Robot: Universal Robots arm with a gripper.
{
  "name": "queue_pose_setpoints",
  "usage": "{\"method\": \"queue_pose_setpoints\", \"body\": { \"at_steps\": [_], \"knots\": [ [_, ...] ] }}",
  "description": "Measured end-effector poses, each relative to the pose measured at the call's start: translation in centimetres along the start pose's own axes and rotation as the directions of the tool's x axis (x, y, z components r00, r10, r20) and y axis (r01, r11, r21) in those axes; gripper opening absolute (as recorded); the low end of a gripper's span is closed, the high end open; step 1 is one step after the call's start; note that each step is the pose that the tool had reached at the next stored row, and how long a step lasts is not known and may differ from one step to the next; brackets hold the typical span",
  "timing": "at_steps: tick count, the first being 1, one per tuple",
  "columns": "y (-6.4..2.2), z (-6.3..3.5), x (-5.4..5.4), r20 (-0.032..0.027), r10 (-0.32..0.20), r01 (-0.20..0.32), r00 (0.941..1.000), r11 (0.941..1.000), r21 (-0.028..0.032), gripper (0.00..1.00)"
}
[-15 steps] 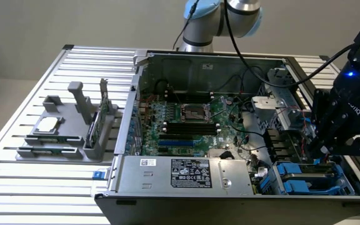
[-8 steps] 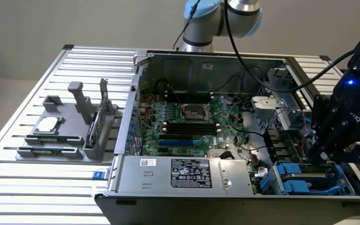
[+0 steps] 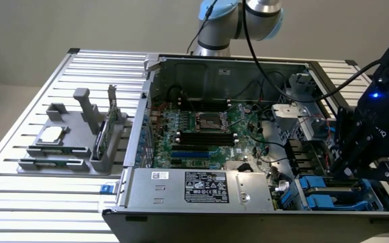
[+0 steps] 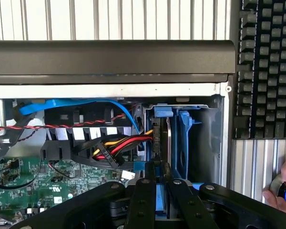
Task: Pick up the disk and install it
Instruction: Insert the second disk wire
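Observation:
The disk (image 4: 161,143) stands on edge between blue carrier rails (image 4: 183,138) in the drive bay at the corner of the open computer case (image 3: 201,66). My gripper (image 4: 158,193) reaches down into that bay, and its black fingers (image 4: 142,195) are shut on the disk's near end. In the exterior view my gripper (image 3: 346,169) hangs over the blue drive cages (image 3: 319,192) at the case's right end, hiding the disk there.
Red, yellow and black cables (image 4: 119,145) and a blue cable (image 4: 76,105) run beside the bay. A keyboard (image 4: 267,67) and a person's hand (image 4: 282,191) lie outside the case. A grey fixture (image 3: 66,147) holds a CPU chip (image 3: 51,135) and green card (image 3: 104,130).

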State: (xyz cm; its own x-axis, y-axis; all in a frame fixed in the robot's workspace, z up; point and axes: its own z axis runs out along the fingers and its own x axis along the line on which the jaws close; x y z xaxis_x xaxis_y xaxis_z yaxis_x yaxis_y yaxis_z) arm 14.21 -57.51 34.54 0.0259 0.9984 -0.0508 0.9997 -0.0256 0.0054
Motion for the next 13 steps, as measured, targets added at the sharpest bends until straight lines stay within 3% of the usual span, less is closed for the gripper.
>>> {"method": "queue_pose_setpoints", "body": {
  "at_steps": [13],
  "knots": [
    [0.23,0.59,0.03,-0.0041,0.000,0.000,1.0000,1.0000,0.0001,0.16]
  ]
}}
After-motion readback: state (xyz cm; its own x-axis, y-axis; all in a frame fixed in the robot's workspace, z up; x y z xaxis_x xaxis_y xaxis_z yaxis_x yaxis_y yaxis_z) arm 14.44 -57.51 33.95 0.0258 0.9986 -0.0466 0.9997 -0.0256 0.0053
